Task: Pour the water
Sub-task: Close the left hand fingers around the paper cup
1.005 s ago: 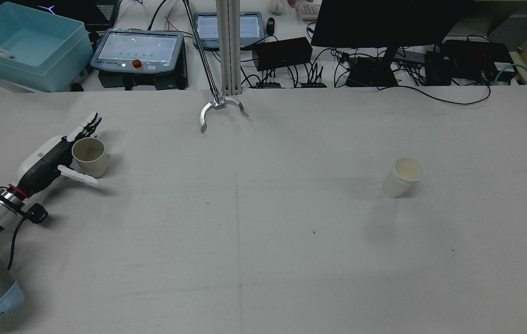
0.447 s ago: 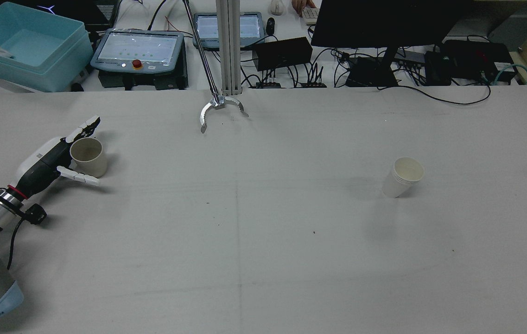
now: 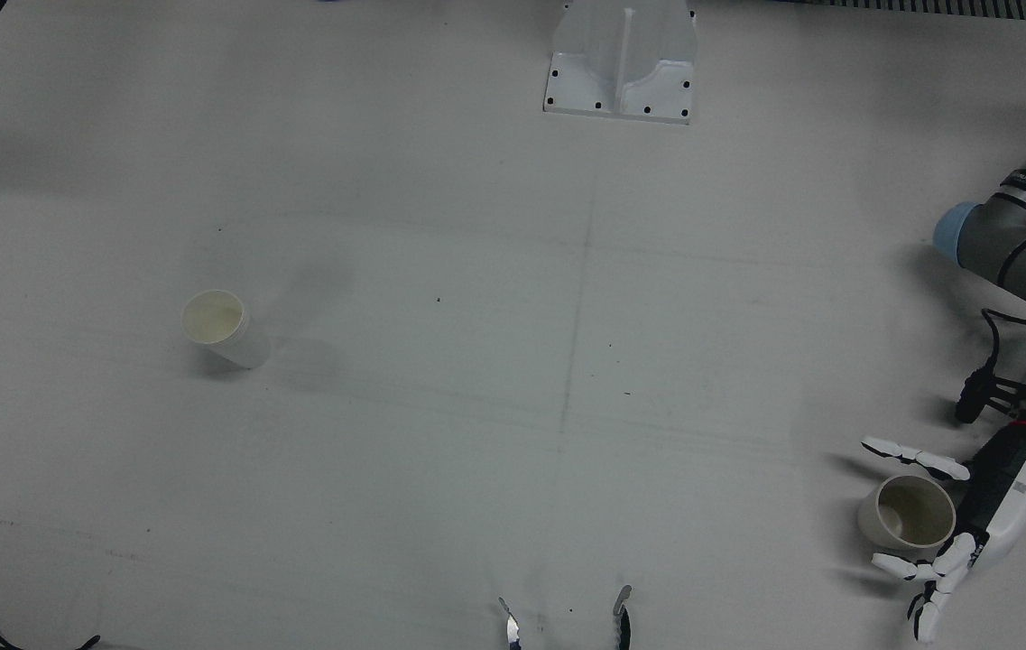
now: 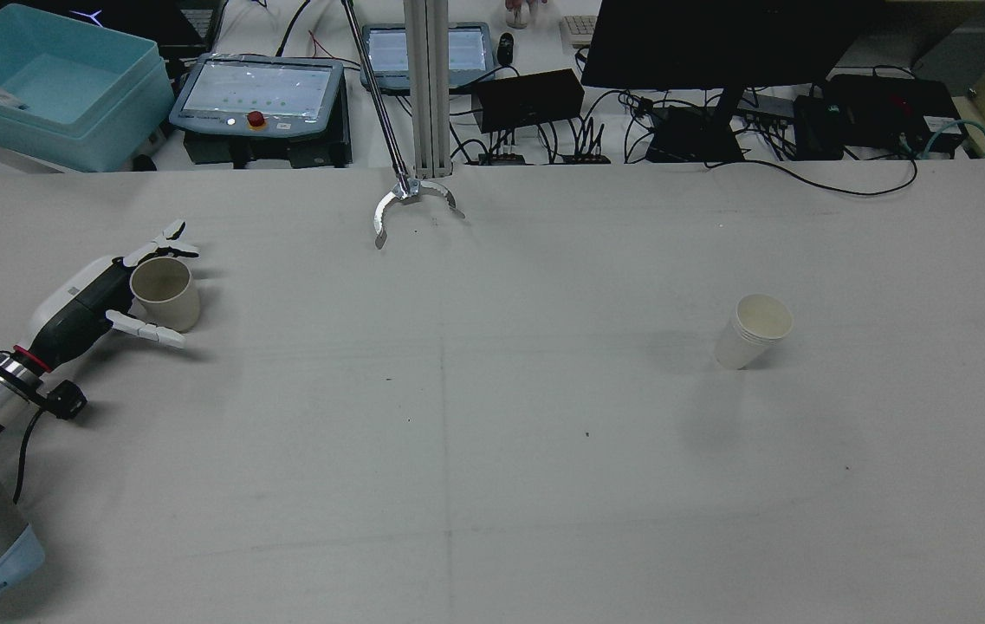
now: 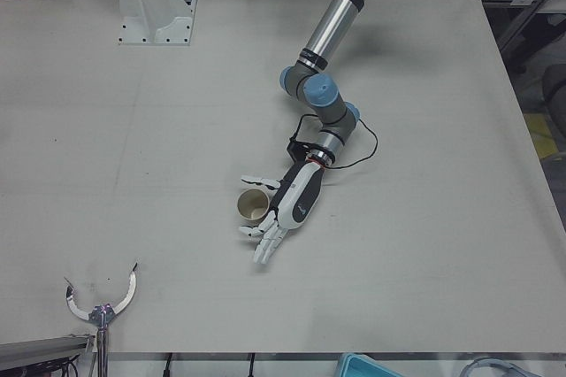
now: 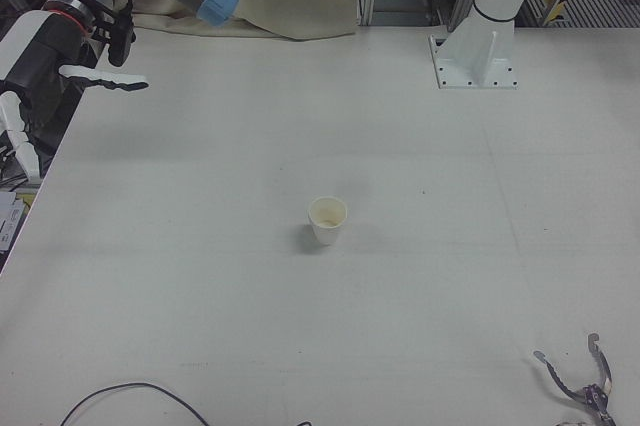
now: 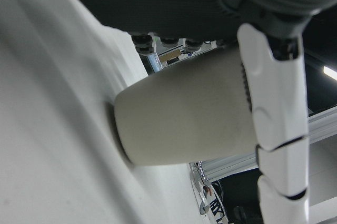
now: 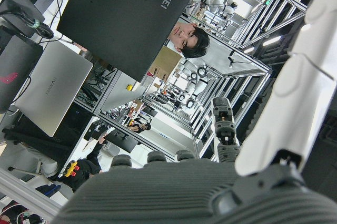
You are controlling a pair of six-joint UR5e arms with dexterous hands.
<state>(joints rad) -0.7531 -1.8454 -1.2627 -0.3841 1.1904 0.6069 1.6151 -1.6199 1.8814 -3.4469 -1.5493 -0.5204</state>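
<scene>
Two cups on the tabletop (image 4: 492, 451), well apart: one beige cup (image 4: 166, 293) upright near the left edge of the rear view, one white paper cup (image 4: 752, 330) upright on the right half. Left robot hand (image 4: 102, 299) around the beige cup, fingers (image 4: 145, 328) spread either side, not visibly clamped. Right robot hand (image 6: 35, 56) raised off beyond the tabletop edge, fingers apart, holding nothing. One metal claw tool (image 4: 410, 204) near the far edge.

Your white table (image 4: 492, 485) carries two upright cups well apart: a beige cup (image 4: 166, 293) near the robot's left edge and a white paper cup (image 4: 752, 331) on the right half, with a metal claw tool (image 4: 405, 204) on an upright rod at the far edge.
</scene>
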